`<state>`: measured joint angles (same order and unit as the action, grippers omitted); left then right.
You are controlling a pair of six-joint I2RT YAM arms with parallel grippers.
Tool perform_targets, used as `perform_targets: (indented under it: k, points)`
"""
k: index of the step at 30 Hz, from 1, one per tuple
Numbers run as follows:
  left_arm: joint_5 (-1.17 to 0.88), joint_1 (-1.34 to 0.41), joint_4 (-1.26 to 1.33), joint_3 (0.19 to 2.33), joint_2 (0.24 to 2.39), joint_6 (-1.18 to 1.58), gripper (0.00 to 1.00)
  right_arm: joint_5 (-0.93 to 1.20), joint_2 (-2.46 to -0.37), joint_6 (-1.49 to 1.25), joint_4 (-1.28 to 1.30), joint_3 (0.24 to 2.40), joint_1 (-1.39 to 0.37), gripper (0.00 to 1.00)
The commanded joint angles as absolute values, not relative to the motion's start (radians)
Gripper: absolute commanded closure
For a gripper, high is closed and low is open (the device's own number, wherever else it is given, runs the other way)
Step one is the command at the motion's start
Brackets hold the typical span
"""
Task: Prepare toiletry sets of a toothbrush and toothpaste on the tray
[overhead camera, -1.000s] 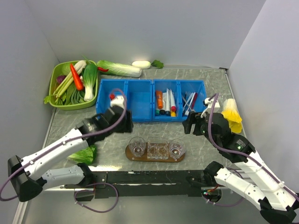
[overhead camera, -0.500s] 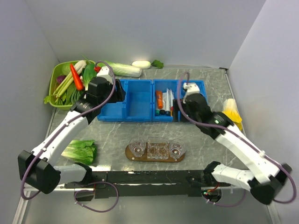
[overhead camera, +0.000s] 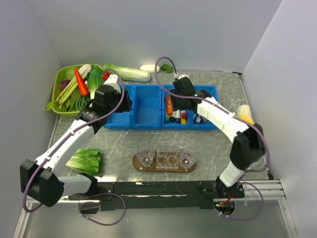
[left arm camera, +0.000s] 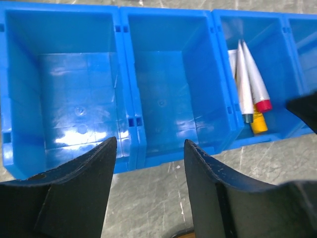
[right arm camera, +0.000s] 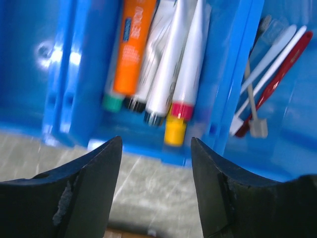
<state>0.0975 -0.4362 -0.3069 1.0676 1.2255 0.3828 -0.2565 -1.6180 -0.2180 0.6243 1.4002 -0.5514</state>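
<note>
toothpaste (right arm camera: 190, 59) before parted empty right claw (right arm camera: 154, 148); left claw (left arm camera: 148, 148) likewise parted, empty; tray (overhead camera: 136, 162) seen whole only overhead

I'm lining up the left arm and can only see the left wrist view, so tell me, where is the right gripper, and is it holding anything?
Observer: The right gripper hovers over the toothpaste tubes, jaws open, holding nothing.
Operator: Where are the toothbrushes?
Observer: The toothbrushes lie in the next blue bin, to the right of the tubes in the top view.
Operator: Is anything on the tray yet?
Observer: The tray carries clear cups, but no toothbrush or tube.
</note>
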Motion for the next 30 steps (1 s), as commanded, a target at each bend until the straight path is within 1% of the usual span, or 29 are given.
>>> perform_targets:
  k: [1, 5, 12, 15, 18, 24, 30]
  points:
    - [0.051, -0.437, -0.265, 1.077, 1.210, 0.382, 0.39, -0.307, -1.729, -0.169, 0.640, 1.528, -0.541, 0.39]
    - [0.049, -0.439, -0.265, 1.077, 1.209, 0.385, 0.40, -0.340, -1.821, -0.158, 0.655, 1.583, -0.541, 0.41]
    - [0.045, -0.437, -0.261, 1.074, 1.203, 0.388, 0.40, -0.432, -1.920, -0.129, 0.666, 1.631, -0.538, 0.46]
    - [0.044, -0.437, -0.264, 1.075, 1.203, 0.390, 0.40, -0.480, -1.966, -0.127, 0.686, 1.654, -0.538, 0.50]
    - [0.054, -0.439, -0.264, 1.074, 1.198, 0.388, 0.39, -0.485, -1.997, -0.126, 0.681, 1.658, -0.531, 0.54]
    - [0.051, -0.437, -0.268, 1.077, 1.207, 0.388, 0.39, -0.483, -2.046, -0.127, 0.677, 1.675, -0.520, 0.58]
    - [0.052, -0.437, -0.267, 1.080, 1.207, 0.388, 0.39, -0.506, -2.077, -0.136, 0.676, 1.677, -0.518, 0.58]
